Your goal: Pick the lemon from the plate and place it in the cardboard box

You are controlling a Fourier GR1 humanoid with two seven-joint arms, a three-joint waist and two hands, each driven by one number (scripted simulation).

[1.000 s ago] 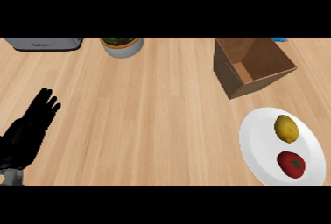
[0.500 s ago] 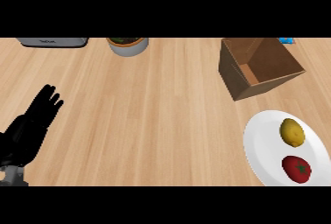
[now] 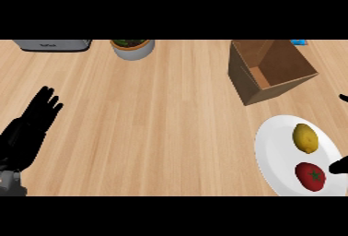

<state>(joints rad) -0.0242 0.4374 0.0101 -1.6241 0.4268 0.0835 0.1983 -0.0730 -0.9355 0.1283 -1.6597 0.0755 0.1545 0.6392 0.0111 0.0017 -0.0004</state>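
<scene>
A yellow lemon (image 3: 305, 137) lies on the far part of a white plate (image 3: 275, 154) at the right of the counter, with a red tomato (image 3: 310, 176) just nearer on the same plate. The open cardboard box (image 3: 269, 69) stands beyond the plate, tilted, with nothing in it. Only small black bits of my right hand (image 3: 338, 165) show at the right edge, one beside the tomato and one level with the box's near corner. My left hand (image 3: 28, 133) rests open at the left edge, far from the plate.
A potted plant in a grey pot (image 3: 132, 48) and a grey appliance (image 3: 51, 44) stand along the counter's far edge. A small blue thing (image 3: 299, 42) lies behind the box. Bare wooden counter (image 3: 156, 124) stretches between my left hand and the plate.
Black parts of my right hand have come into view at the right edge by the plate. The view has shifted a little. My left hand has hardly moved.
</scene>
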